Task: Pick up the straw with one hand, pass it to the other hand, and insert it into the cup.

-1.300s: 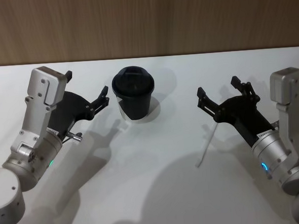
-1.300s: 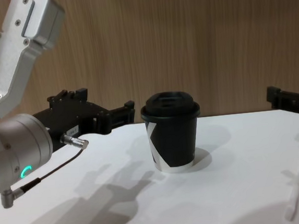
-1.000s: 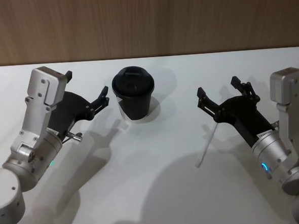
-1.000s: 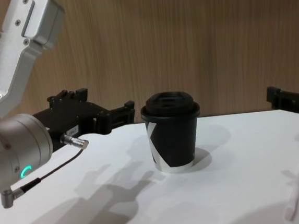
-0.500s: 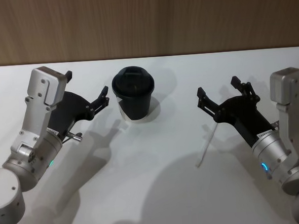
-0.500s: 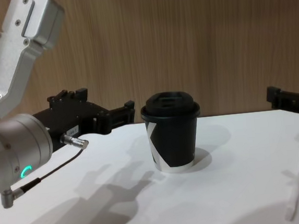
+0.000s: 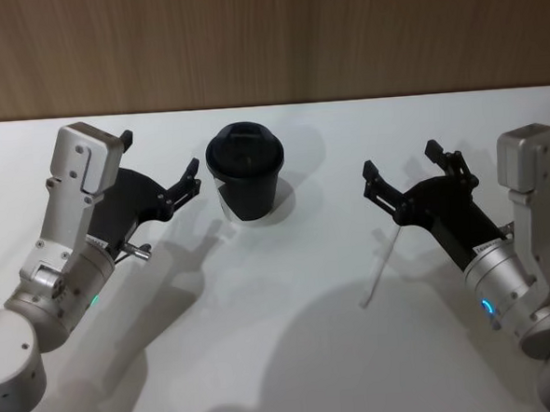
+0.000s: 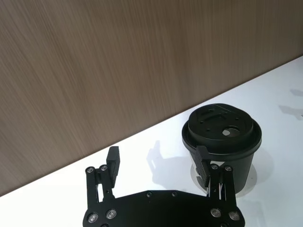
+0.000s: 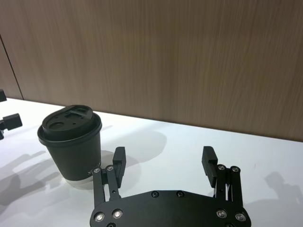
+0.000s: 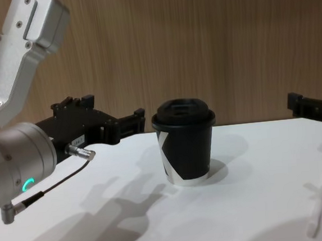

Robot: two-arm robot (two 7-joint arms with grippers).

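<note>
Grasping the straw [image 7: 380, 270] well likely means lowering the right gripper [image 7: 400, 161], jaws wide, squarely across its middle. It lies flat on the table [image 7: 295, 373] toward the right edge, its far end under that gripper. The left gripper [image 7: 160, 152], equally wide, hovers beside the cup [image 7: 245, 170] near the far edge. The head view gives that overlap; the left wrist view adds the small hole in the lid [image 8: 208, 130].

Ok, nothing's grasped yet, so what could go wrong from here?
1. The straw lies flat on the table, partly under the right gripper, jaws open. Being thin, it may roll away or slip out.
2. The left gripper, jaws open, hangs close beside the cup. Swinging to the handover could knock it over.
3. The lid's hole is small, so a tilted straw could miss.
</note>
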